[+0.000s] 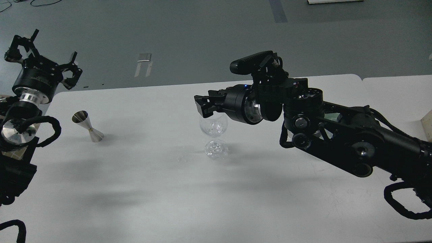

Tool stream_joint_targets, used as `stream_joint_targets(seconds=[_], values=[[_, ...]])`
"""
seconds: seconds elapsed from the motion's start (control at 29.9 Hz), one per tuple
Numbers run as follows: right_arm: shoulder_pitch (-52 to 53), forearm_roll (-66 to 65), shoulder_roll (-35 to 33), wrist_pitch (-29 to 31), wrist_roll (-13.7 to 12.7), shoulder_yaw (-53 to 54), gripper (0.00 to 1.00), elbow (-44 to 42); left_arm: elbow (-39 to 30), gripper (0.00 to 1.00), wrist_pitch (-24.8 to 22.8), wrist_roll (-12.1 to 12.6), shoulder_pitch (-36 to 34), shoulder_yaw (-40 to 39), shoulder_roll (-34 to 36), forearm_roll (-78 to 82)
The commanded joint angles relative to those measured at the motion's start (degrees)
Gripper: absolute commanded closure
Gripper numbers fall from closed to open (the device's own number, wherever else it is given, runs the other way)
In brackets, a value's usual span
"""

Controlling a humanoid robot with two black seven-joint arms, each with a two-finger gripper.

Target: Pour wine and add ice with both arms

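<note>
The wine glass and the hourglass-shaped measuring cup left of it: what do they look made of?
The wine glass looks like clear glass: the white table shows through its bowl and foot, with bright glints; clear plastic cannot be ruled out. The measuring cup looks like polished metal, probably steel: silvery mirror-like sides, a dark reflective mouth and a thin gold-toned band at its waist.

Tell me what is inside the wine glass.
Small clear ice lies low in the wine glass. The right hand covers its rim, so the upper bowl is hidden.
</note>
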Motion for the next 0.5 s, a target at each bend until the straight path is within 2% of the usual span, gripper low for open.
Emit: stream_joint_targets(seconds=[0.0,0.17,0.23,0.27,0.3,0.47], values=[[0.2,0.0,-0.2,0.0,0.0,0.1,0.53,0.1,0.0,0.02,-0.1,0.0,0.0,0.0,0.0,0.0],[0.2,0.0,-0.1,0.0,0.0,1.0,0.5,0.2,0.0,0.02,0.0,0.0,0.0,0.0,-0.1,0.0],[0.2,0.2,0.2,0.0,0.0,3.1,0.32,0.2,-0.1,0.02,0.0,0.0,0.0,0.1,0.0,0.0],[0.0,0.3,0.4,0.0,0.2,5.9,0.06,0.2,-0.1,0.02,0.1,0.0,0.0,0.1,-0.1,0.1],[-0.1,0.4,0.6,0.0,0.2,7.4,0.01,0.2,0.0,0.02,0.1,0.0,0.0,0.1,-0.1,0.1],[-0.9,0.6,2.3,0.0,0.4,17.6,0.01,-0.1,0.0,0.02,0.3,-0.3,0.0,-0.2,-0.4,-0.1]])
